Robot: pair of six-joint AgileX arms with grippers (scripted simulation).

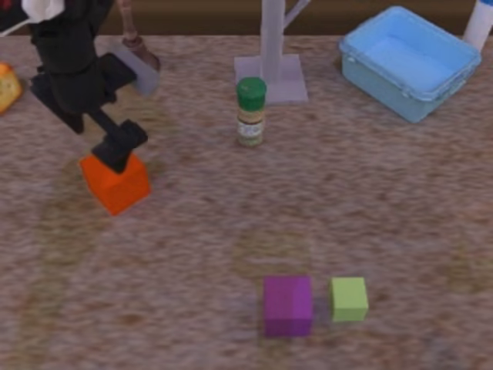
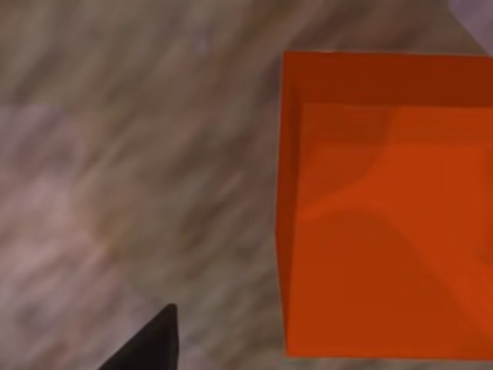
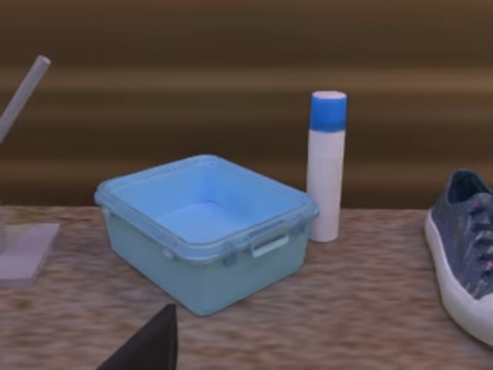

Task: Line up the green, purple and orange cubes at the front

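At the table's left side, well back from the front, sits the orange cube [image 1: 115,183], with my left gripper [image 1: 119,148] right over its rear edge; I cannot tell how far my fingers are spread. I judge I am lining up to grasp it, since it is the one cube out of line. The purple cube [image 1: 287,305] and green cube [image 1: 349,299] already sit just beside each other at the front. My right arm is parked out of the top view, facing the blue tub [image 3: 205,231].

My left gripper [image 1: 115,158] covered the orange cube's [image 1: 117,185] back edge, hiding its fingers. A yellow object [image 1: 8,86] at the table's left edge was cut off.
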